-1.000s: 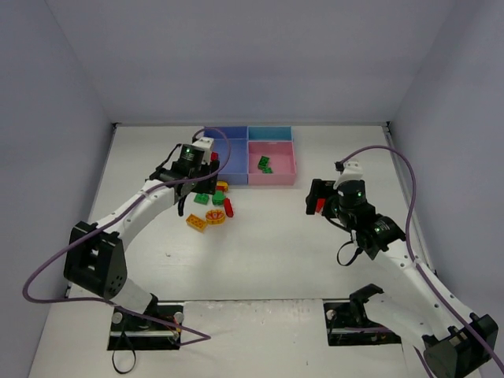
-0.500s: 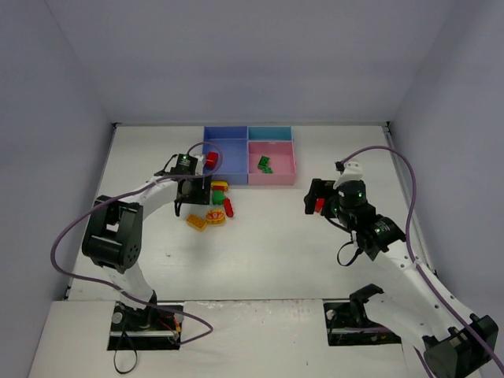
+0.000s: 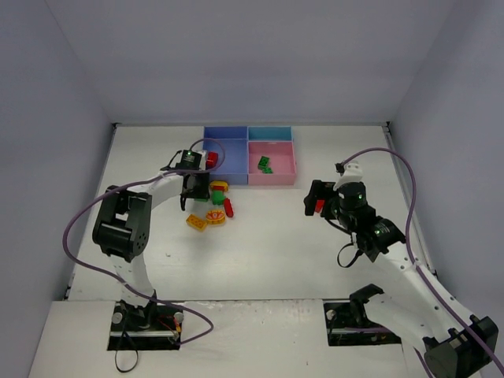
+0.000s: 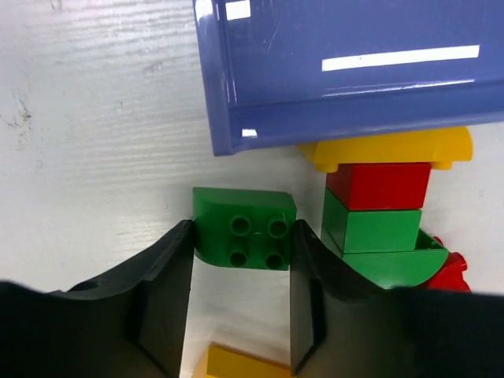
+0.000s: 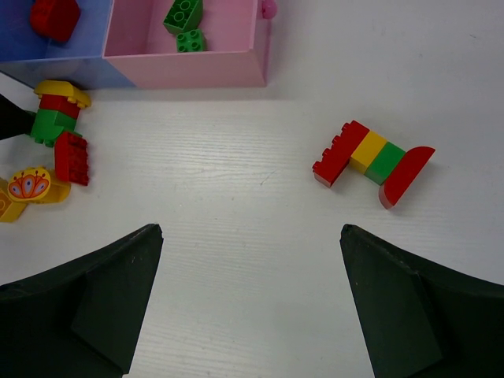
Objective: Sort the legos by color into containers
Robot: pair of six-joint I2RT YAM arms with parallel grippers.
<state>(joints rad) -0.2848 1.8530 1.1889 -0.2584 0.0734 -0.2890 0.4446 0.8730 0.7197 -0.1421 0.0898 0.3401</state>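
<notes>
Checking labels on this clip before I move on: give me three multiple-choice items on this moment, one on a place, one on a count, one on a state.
1. Which tray holds two green bricks?
A. blue tray
B. pink tray
C. teal tray

2. How many bricks form the joined stack lying alone on the table?
A. two
B. four
C. six

3. How is the right gripper?
A. open, holding nothing
B. shut on a red brick
C. shut on the stack

Answers:
1 B, both lie inside the pink walls.
2 B, it runs red, yellow, green, red in a row.
3 A, its fingers stand wide apart with only bare table between them.
</notes>
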